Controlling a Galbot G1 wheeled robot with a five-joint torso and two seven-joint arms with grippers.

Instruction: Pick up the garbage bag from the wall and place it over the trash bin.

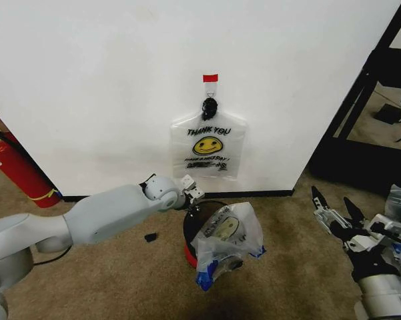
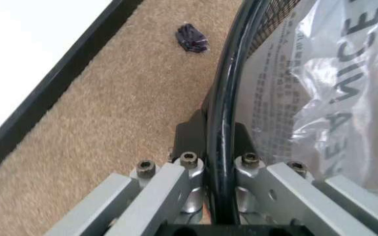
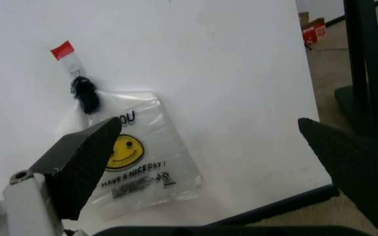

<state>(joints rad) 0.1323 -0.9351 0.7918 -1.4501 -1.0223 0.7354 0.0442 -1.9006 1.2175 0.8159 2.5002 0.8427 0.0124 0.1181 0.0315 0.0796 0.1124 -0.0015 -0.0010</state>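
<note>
Head view: three garbage bags, one at the far right edge. One garbage bag (image 1: pixel 208 145) hangs flat on the white wall (image 1: pixel 107 80) from a black hook (image 1: pixel 209 106) under a small piece of red tape (image 1: pixel 210 78); it shows a yellow smiley face and "THANK YOU". A second, crumpled bag (image 1: pixel 228 240) with blue tape on its handles lies draped over the round, dark trash bin (image 1: pixel 199 223), spilling down the bin's right side to the carpet (image 1: pixel 120 280). One red fire extinguisher (image 1: pixel 17 168) stands at the far left by the wall. A small dark scrap (image 1: pixel 149 237) lies on the carpet left of the bin. The left gripper (image 1: pixel 192 195) reaches to the bin's back-left rim. The right gripper (image 1: pixel 333 208) hovers high at the right, well apart from the bin, fingers spread wide and holding nothing.

Left wrist view: the left gripper (image 2: pixel 218 167) has its fingers pressed close on either side of the bin's thin black rim (image 2: pixel 228 98), gripping it. Printed bag plastic (image 2: pixel 320 88) lies inside the rim. The dark scrap (image 2: pixel 192 38) sits on the carpet near the black baseboard (image 2: pixel 51 93).

Right wrist view: the right gripper (image 3: pixel 215 147) is wide open, empty, and faces the hanging bag (image 3: pixel 133 162) on the wall.
</note>
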